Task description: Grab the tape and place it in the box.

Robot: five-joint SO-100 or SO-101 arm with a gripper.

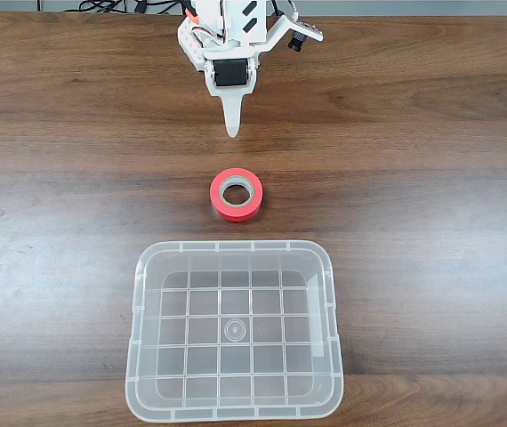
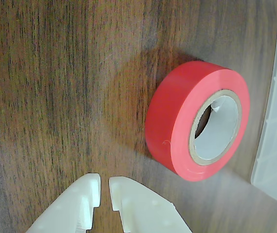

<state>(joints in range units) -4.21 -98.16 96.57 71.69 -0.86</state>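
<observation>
One red tape roll lies flat on the wooden table, between the arm and the box.

The tape is a small bright red-orange roll with a grey inner ring, lying on its side with the hole facing up; in the wrist view it looks glossy and fully wound. Just below it in the fixed view sits one clear box with a grid-patterned bottom. One gripper hangs near the tape without touching it, its white fingertips drawn nearly together around nothing.
</observation>
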